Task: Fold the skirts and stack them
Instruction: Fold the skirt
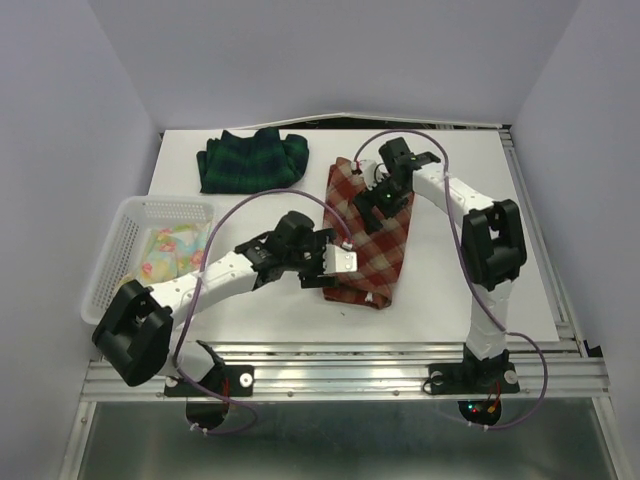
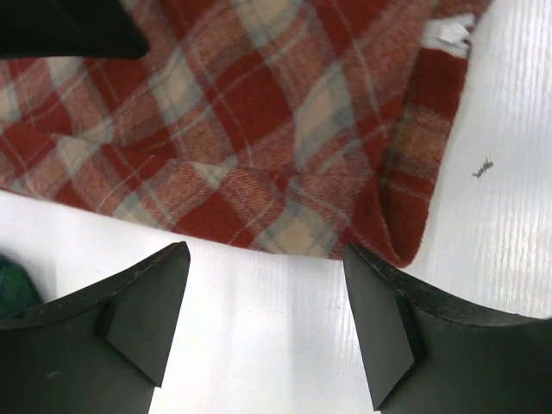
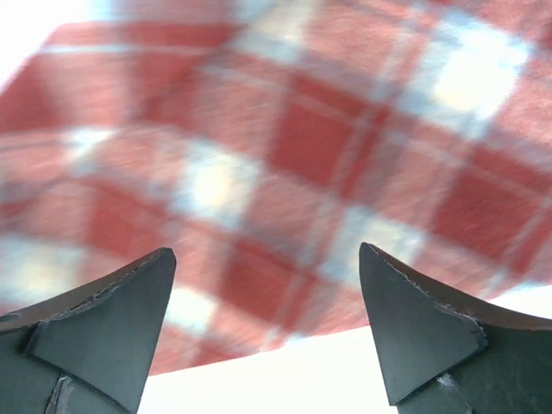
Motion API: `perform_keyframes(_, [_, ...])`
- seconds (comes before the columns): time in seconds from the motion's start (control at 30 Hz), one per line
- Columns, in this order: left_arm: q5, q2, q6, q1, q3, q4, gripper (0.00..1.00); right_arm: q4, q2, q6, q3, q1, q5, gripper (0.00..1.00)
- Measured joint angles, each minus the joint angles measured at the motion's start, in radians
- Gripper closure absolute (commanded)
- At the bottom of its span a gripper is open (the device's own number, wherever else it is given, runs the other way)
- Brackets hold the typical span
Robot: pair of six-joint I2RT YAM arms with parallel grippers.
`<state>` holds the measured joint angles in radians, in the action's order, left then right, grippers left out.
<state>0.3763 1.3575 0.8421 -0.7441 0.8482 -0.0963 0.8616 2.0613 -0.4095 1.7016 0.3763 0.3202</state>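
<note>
The red-and-cream plaid skirt (image 1: pixel 378 245) lies folded lengthwise in the table's middle. It covers the upper part of the left wrist view (image 2: pixel 259 121) and fills the right wrist view (image 3: pixel 302 147). My left gripper (image 1: pixel 328 262) is open and empty at the skirt's left edge near its front end. My right gripper (image 1: pixel 368 203) is open and empty, low over the skirt's far part. The dark green-navy plaid skirt (image 1: pixel 250 158) lies folded at the back left. The pastel flowered skirt (image 1: pixel 170 250) sits in the white mesh basket (image 1: pixel 120 235).
The basket stands at the table's left edge. The table's raised rail (image 1: pixel 525 200) runs along the right side. A corner of green cloth (image 2: pixel 13 289) shows at the left wrist view's left edge.
</note>
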Motion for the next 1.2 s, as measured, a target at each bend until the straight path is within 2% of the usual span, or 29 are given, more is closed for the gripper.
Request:
perform_keyframes(0.2, [-0.106,0.001,0.195,-0.073,-0.093,0.04,0.14,0.005,-0.119,0.09,-0.114,0.006,0.204,0.12])
perform_keyframes(0.33, [-0.165,0.001,0.305,-0.085,-0.161,0.114,0.12,0.006,-0.108,0.124,-0.183,0.014,0.319,0.14])
perform_keyframes(0.37, [-0.175,0.001,0.336,-0.089,-0.181,0.134,0.03,0.005,-0.104,0.127,-0.198,0.015,0.338,0.14])
perform_keyframes(0.4, [-0.183,0.001,0.362,-0.094,-0.196,0.152,0.01,0.002,-0.092,0.13,-0.213,0.017,0.356,0.15])
perform_keyframes(0.53, [-0.2,0.001,0.46,-0.121,-0.251,0.195,0.01,-0.014,-0.031,0.132,-0.268,0.018,0.396,0.16])
perform_keyframes(0.77, [-0.205,0.002,0.524,-0.196,-0.287,0.251,0.02,-0.027,-0.018,0.14,-0.274,0.017,0.425,0.17])
perform_keyframes(1.07, [-0.212,0.026,0.538,-0.24,-0.35,0.371,0.09,-0.039,-0.018,0.137,-0.286,0.017,0.445,0.16])
perform_keyframes(1.2, [-0.212,0.027,0.545,-0.245,-0.378,0.435,0.04,-0.041,-0.018,0.136,-0.291,0.016,0.454,0.16])
